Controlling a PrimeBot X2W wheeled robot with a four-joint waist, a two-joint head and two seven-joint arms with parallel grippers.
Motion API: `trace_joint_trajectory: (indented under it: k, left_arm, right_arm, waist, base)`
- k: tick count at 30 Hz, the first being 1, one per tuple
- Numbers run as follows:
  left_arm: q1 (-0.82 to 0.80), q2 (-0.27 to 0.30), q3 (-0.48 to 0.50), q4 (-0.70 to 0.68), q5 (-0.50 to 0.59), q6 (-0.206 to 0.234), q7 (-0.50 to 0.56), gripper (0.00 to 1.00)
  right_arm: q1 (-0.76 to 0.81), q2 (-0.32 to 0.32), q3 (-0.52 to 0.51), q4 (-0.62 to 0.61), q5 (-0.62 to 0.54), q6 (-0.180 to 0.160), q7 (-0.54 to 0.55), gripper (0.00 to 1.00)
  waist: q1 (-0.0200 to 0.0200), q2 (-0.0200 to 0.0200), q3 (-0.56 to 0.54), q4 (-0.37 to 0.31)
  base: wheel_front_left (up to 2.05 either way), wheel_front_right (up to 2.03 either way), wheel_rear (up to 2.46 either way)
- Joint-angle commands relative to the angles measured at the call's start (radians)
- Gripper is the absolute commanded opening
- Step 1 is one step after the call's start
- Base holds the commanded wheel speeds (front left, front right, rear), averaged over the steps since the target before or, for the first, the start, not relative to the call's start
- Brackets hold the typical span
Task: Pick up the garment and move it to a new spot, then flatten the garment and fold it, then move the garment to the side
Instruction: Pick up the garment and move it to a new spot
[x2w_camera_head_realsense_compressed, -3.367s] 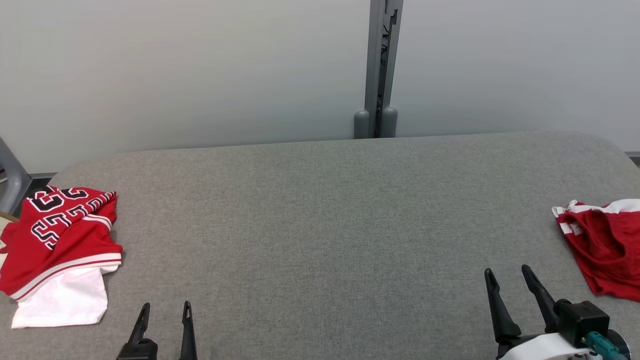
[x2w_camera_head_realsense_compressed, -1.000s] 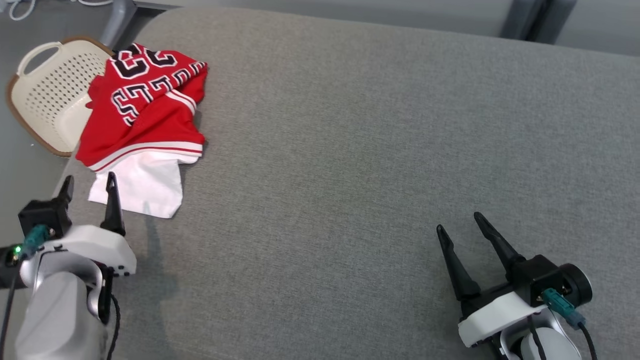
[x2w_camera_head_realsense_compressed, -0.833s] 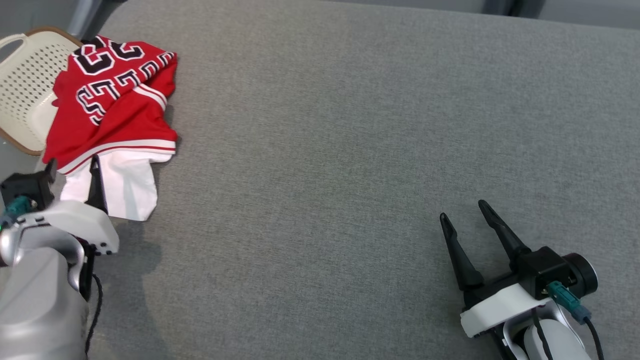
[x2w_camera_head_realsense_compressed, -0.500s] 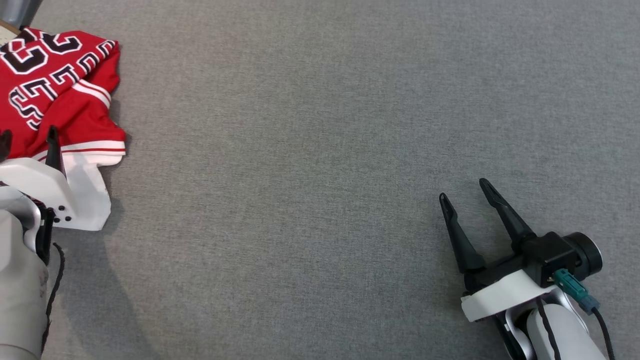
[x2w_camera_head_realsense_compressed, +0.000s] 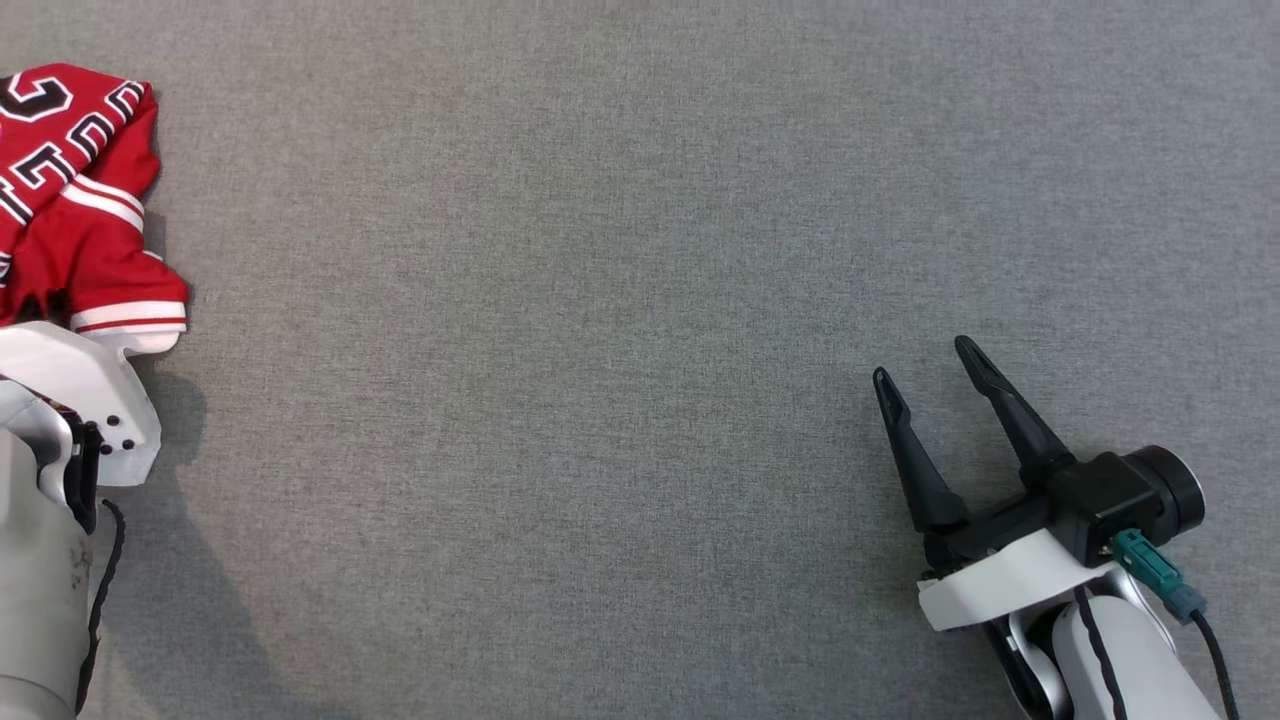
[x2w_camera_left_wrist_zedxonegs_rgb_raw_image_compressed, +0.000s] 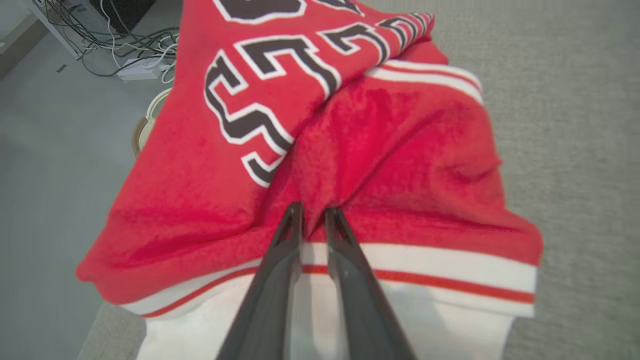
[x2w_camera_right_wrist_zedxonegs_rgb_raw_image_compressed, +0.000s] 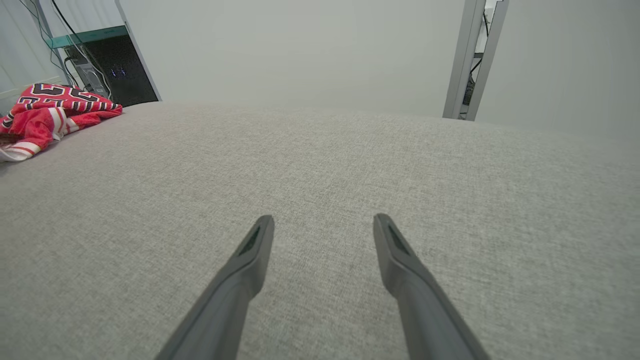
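Note:
The garment (x2w_camera_head_realsense_compressed: 80, 200) is a red jersey with black-and-white lettering and a white hem, crumpled at the table's left edge. In the left wrist view the garment (x2w_camera_left_wrist_zedxonegs_rgb_raw_image_compressed: 390, 150) lies close ahead. My left gripper (x2w_camera_left_wrist_zedxonegs_rgb_raw_image_compressed: 314, 212) has its fingers drawn nearly together, pinching a ridge of the red fabric just above the white band. In the head view the left arm's white wrist housing (x2w_camera_head_realsense_compressed: 90, 390) covers those fingers. My right gripper (x2w_camera_head_realsense_compressed: 922, 360) rests low over bare table at the lower right, open and holding nothing (x2w_camera_right_wrist_zedxonegs_rgb_raw_image_compressed: 324, 219). The garment (x2w_camera_right_wrist_zedxonegs_rgb_raw_image_compressed: 50, 112) shows far to its left.
The grey fabric table (x2w_camera_head_realsense_compressed: 600, 350) stretches wide between the arms. Off its left edge, a basket rim (x2w_camera_left_wrist_zedxonegs_rgb_raw_image_compressed: 142, 127) peeks from under the garment and cables (x2w_camera_left_wrist_zedxonegs_rgb_raw_image_compressed: 125, 45) lie on the floor. A grey post (x2w_camera_right_wrist_zedxonegs_rgb_raw_image_compressed: 470, 55) and a dark cabinet (x2w_camera_right_wrist_zedxonegs_rgb_raw_image_compressed: 115, 70) stand behind the table.
The head camera has tilted further down. My left gripper moved forward onto the garment and its fingers closed on the red fabric. The right gripper has stayed open while moving lower over the table.

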Motion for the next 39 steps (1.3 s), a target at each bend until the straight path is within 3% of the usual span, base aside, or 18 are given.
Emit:
trace_joint_trajectory:
  k: [1, 14, 21, 27, 33, 39]
  left_arm:
    - [-0.002, 0.006, 0.002, 0.002, -0.004, 0.0, -0.009, 0.0]
    - [-0.024, -0.014, -0.065, -0.064, 0.018, -0.061, -0.127, 0.0]
    - [-0.001, -0.095, -0.113, -0.155, 0.011, -0.095, -0.14, 0.0]
    - [0.064, -0.205, -0.151, -0.268, -0.025, -0.109, -0.141, 0.0]
    - [0.14, -0.261, -0.238, -0.357, -0.048, -0.115, -0.141, 0.0]
    - [0.23, -0.275, -0.442, -0.452, -0.194, -0.114, -0.141, 0.0]
  right_arm:
    - [-0.003, 0.0, -0.001, 0.001, 0.006, 0.0, 0.0, 1.0]
    - [0.043, 0.028, -0.009, 0.041, 0.031, 0.0, 0.0, 1.0]
    - [0.056, 0.033, -0.011, 0.049, 0.049, 0.0, 0.0, 1.0]
    - [0.055, 0.033, -0.018, 0.057, 0.077, 0.0, 0.0, 1.0]
    - [0.063, 0.034, -0.021, 0.064, 0.086, 0.0, 0.0, 1.0]
    - [0.076, 0.034, -0.021, 0.078, 0.09, 0.0, 0.0, 1.0]
  waist:
    - [0.0, 0.0, -0.009, -0.002]
    - [0.0, 0.0, -0.158, -0.047]
    - [0.0, 0.0, -0.211, -0.105]
    - [0.0, 0.0, -0.24, -0.175]
    - [0.0, 0.0, -0.263, -0.237]
    - [0.0, 0.0, -0.294, -0.298]
  base:
    - [0.0, 0.0, 0.0]
    - [0.0, 0.0, 0.0]
    - [0.0, 0.0, 0.0]
    - [0.0, 0.0, 0.0]
    - [0.0, 0.0, 0.0]
    - [0.0, 0.0, 0.0]
